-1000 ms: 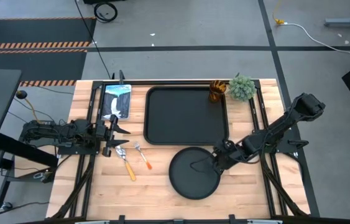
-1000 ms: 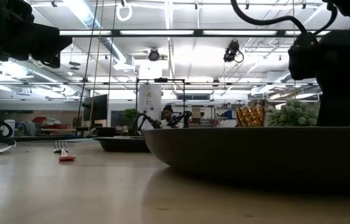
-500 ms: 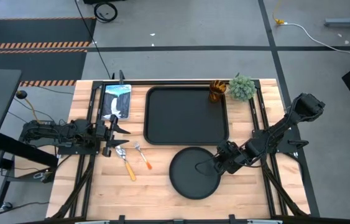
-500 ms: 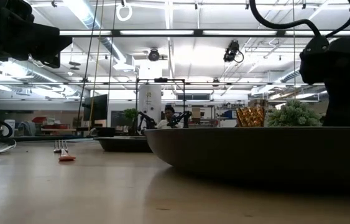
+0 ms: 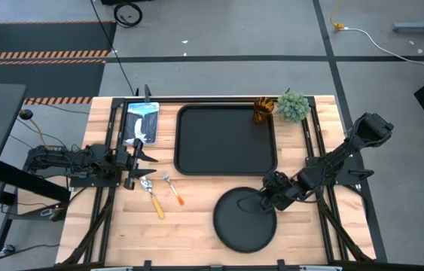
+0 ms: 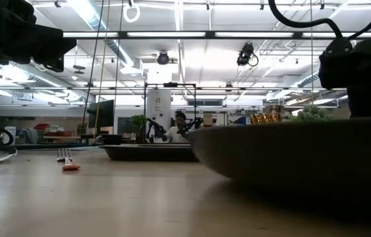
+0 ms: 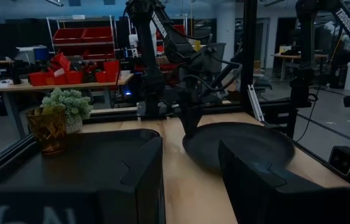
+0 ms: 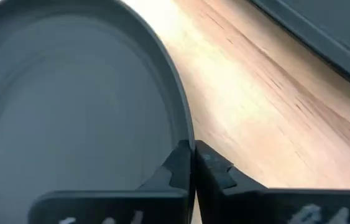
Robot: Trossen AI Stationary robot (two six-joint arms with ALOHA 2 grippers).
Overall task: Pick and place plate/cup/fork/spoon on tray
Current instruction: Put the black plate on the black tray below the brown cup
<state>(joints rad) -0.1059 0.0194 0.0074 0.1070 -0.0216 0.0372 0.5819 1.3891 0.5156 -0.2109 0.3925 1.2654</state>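
The round black plate (image 5: 245,220) is on the wood table near the front edge, in front of the black tray (image 5: 227,167). My right gripper (image 5: 261,202) is shut on the plate's rim at its far right side. My left gripper (image 5: 141,161) waits at the table's left, open and empty. The amber cup (image 5: 263,111) stands at the tray's far right corner. The fork (image 5: 172,188) and the spoon (image 5: 151,196) lie flat on the wood left of the plate. My right gripper pinches the plate's raised rim (image 8: 184,134) at its far right side, one finger (image 8: 175,171) inside the rim and one outside. The fingers come from the table's right, slanting down. In the low view the plate (image 6: 290,151) tilts, its right side higher.
A fuzzy green plant (image 5: 293,105) stands right of the cup. A blue and white packet (image 5: 141,122) lies at the far left. Dark frame rails run along both sides of the table. Bare wood shows between the cutlery and the plate.
My right gripper has gone toward the table's right and near edges, taking the plate with it. The plate now sits farther right and nearer the front edge. In the low view its rim stands higher and slants up to the right.
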